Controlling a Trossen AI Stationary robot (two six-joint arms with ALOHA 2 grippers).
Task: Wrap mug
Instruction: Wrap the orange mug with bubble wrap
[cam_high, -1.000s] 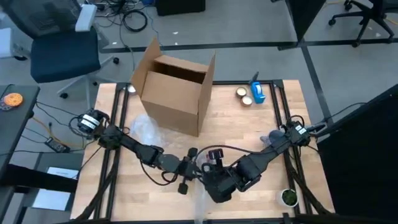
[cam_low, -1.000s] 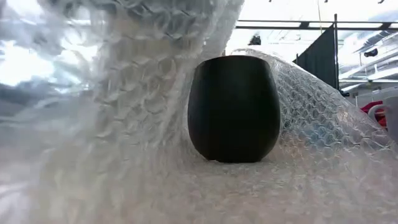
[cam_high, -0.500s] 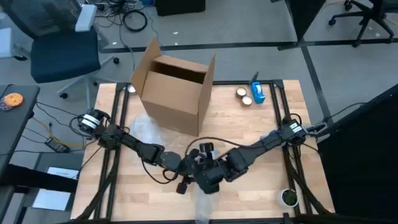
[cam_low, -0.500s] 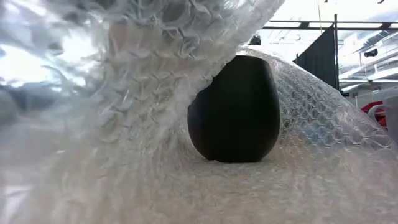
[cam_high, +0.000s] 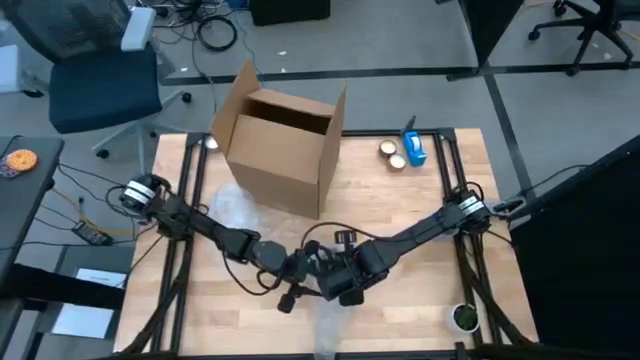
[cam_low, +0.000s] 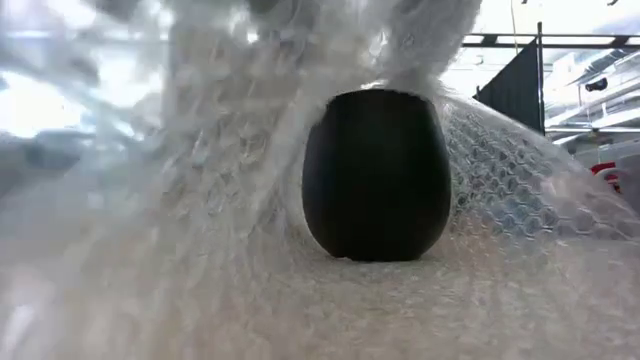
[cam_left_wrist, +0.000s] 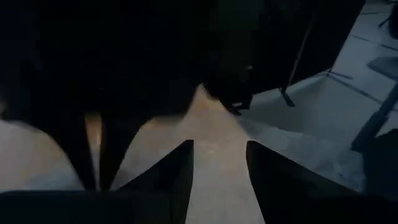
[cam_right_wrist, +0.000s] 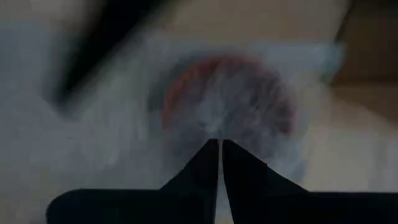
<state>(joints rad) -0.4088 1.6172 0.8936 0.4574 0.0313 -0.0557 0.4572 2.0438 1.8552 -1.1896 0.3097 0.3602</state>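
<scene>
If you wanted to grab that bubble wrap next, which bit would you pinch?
Probably the loose flap of the bubble wrap draped up beside the mug, pinched at its raised edge from above. It is thin sheet standing off the table there, so two fingers can close across it; the part under the mug lies flat.

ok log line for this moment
left hand open | right hand shut on bubble wrap, over mug | mug upright, uncovered in front

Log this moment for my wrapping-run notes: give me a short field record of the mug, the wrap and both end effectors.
mug: dark mug, upright on bubble wrap
bubble wrap: sheet drawn up over the mug's rim
right end effector: fingers together, pinching the bubble wrap above the mug
left end effector: open, holding nothing, beside the right one at the table's front
other items: open cardboard box at the table's back
</scene>
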